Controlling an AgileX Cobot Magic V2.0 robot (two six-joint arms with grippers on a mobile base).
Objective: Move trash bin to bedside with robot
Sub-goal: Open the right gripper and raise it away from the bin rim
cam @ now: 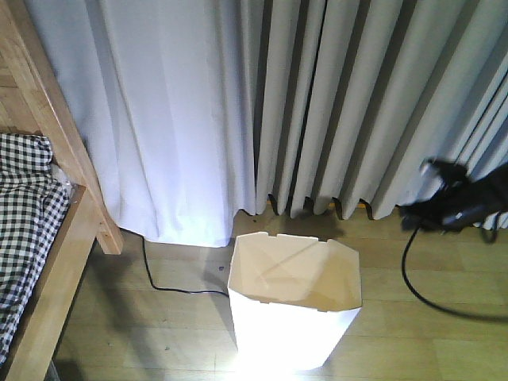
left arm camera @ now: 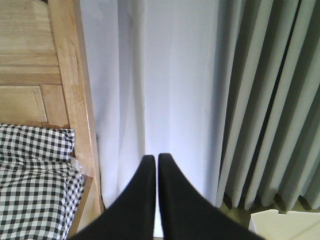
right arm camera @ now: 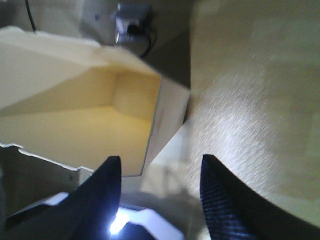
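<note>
The white faceted trash bin [cam: 294,305] stands upright on the wooden floor in front of the curtain, its cream inside empty. The bedside, a light wooden bed frame [cam: 55,143] with checked bedding [cam: 24,206], is to its left with a strip of floor between. In the front view my right arm [cam: 460,205] hangs blurred to the right of the bin, apart from it. My right gripper [right arm camera: 161,161] is open to the right of the bin, holding nothing. My left gripper [left arm camera: 156,158] is shut and empty, pointing at the curtain beside the bed post [left arm camera: 75,100]; a corner of the bin [left arm camera: 285,225] shows low right.
Grey-white curtains [cam: 317,103] hang to the floor behind the bin. A black cable [cam: 159,282] runs across the floor between bed and bin; another black cable [cam: 421,290] trails from the right arm. A grey plug or box [right arm camera: 131,22] sits beyond the bin.
</note>
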